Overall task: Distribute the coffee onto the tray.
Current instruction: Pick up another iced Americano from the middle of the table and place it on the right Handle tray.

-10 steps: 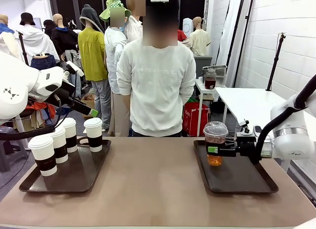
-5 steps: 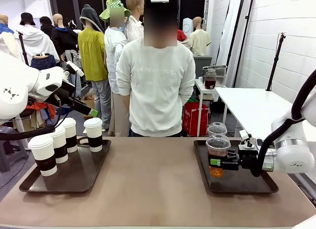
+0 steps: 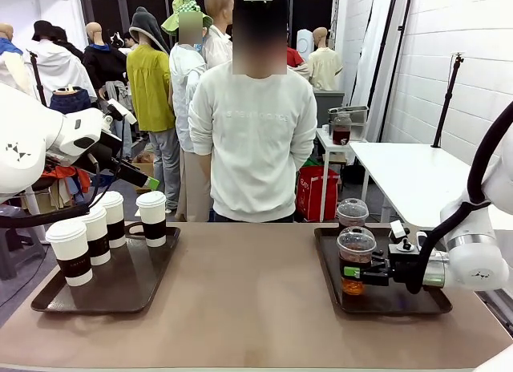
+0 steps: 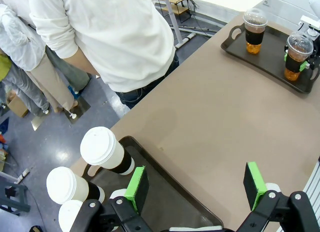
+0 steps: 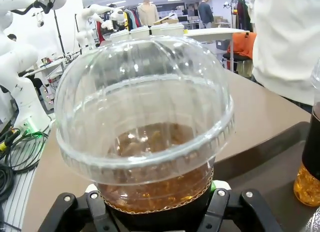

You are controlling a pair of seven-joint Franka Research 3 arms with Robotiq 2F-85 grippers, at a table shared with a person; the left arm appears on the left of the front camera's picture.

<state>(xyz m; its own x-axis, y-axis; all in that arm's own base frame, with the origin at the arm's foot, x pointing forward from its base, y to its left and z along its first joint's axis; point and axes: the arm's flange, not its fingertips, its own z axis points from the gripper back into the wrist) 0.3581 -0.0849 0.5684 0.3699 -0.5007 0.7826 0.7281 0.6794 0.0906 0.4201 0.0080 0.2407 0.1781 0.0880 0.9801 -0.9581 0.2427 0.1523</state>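
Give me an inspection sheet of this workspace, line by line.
Surface: brown table, two dark trays, left tray and right tray.
Job's things: four lidded paper cups on the left tray; two clear dome-lidded cups on the right tray, far cup free, near cup gripped.
Clutter: nothing seen.
Grippers: right gripper shut on the near cup; left gripper open above the left tray.
Cables: black cable along the right arm.
Surroundings: person in white top at the far side; white side table beyond.
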